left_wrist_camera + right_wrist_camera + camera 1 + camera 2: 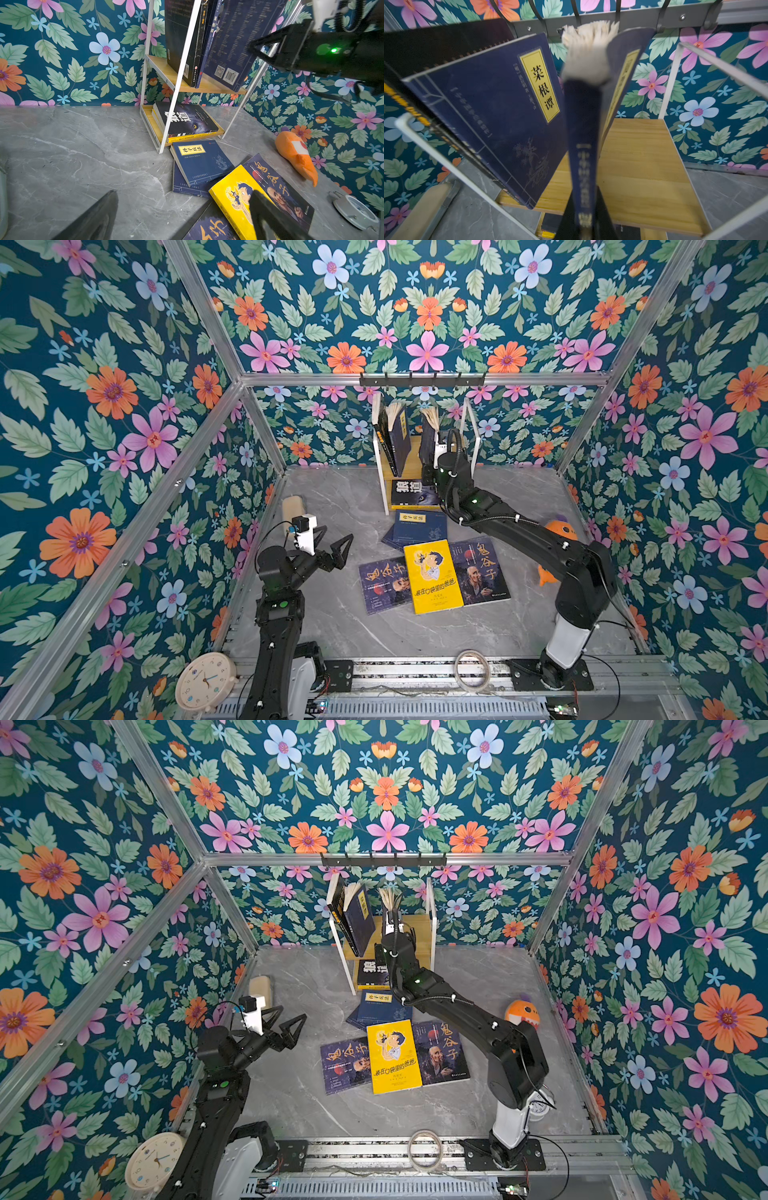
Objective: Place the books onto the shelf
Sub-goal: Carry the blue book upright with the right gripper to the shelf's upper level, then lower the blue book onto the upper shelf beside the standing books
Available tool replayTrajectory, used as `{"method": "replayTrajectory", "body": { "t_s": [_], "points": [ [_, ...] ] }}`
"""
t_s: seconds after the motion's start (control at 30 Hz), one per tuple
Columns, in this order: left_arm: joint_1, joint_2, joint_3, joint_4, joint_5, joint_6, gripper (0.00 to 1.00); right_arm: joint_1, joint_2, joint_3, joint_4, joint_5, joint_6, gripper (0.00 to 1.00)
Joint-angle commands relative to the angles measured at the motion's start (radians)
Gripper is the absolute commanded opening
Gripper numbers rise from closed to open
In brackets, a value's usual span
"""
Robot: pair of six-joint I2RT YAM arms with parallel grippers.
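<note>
**Right end effector grips a navy book at the shelf**

The right end effector is closed on the spine of a navy book, which stands upright with its pages fanned at the top. Its fingers are mostly hidden behind the spine. The spine text is blurred, and I cannot tell if the book touches the upper board of the shelf.

Just beside it a second navy book with a yellow label leans on a black book, which is partly covered. On the lower board lies the wolf book, over a book that shows only its yellow edge.

The left end effector hangs open above the table. At the foot of the shelf lie two stacked navy books. Near them a yellow book overlaps two portrait books.
</note>
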Motion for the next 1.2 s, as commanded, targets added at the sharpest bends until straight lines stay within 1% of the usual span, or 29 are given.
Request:
{"method": "replayTrajectory", "body": {
  "t_s": [0.0,0.17,0.37,0.67,1.0,1.17],
  "points": [
    [-0.005,-0.003,0.005,0.028,0.012,0.015,1.00,-0.003,0.055,0.062,0.047,0.001,-0.025,0.00],
    [-0.007,-0.004,0.005,0.019,0.008,0.021,1.00,-0.003,0.137,0.127,0.053,-0.042,-0.040,0.00],
    [-0.007,-0.002,0.005,0.015,0.005,0.026,1.00,-0.003,0.192,0.164,0.061,-0.092,-0.076,0.00],
    [-0.004,-0.002,0.004,0.014,0.001,0.026,1.00,-0.003,0.212,0.181,0.038,-0.220,-0.082,0.00],
    [-0.005,-0.001,0.001,0.014,-0.004,0.027,1.00,-0.003,0.222,0.184,-0.002,-0.319,-0.101,0.00],
    [-0.004,-0.003,0.001,0.012,-0.007,0.029,1.00,-0.003,0.236,0.206,-0.027,-0.344,-0.115,0.00]
  ]
}}
